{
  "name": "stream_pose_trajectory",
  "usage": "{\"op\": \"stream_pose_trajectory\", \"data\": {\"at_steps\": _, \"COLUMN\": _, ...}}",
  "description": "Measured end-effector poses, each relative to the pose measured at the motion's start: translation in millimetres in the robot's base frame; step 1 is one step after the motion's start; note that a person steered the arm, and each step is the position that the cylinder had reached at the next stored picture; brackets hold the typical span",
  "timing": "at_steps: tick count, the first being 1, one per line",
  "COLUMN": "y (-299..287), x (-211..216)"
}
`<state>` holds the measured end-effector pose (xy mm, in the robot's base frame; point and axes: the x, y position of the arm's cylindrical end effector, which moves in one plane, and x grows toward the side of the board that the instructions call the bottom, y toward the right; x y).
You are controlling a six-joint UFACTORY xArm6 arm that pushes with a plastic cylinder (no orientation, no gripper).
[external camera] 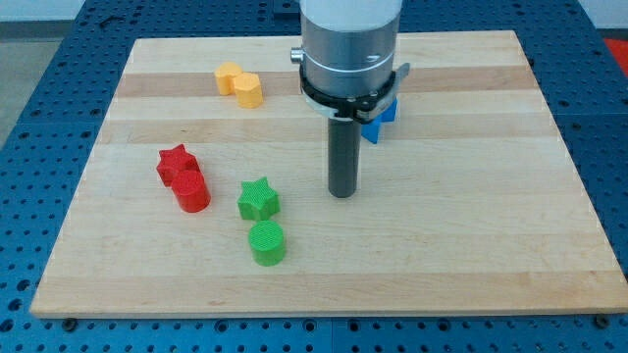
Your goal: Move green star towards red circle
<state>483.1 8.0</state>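
The green star (258, 199) lies on the wooden board, left of centre and toward the view's bottom. The red circle (191, 191) is a short way to its left, touching a red star (176, 164) above it. My tip (341, 194) rests on the board to the right of the green star, at about the same height in the view, with a clear gap between them. The rod hangs from the arm's grey cylinder at the view's top.
A green circle (267, 242) sits just below the green star. Two yellow blocks (239, 84) lie at the top left. A blue block (381, 116) is partly hidden behind the arm. The wooden board (471, 235) lies on a blue perforated table.
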Motion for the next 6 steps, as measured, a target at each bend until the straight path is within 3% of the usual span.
{"op": "stream_pose_trajectory", "data": {"at_steps": 2, "y": -90, "x": 41}}
{"op": "stream_pose_trajectory", "data": {"at_steps": 5, "y": -48, "x": 14}}
{"op": "stream_pose_trajectory", "data": {"at_steps": 6, "y": -63, "x": 2}}
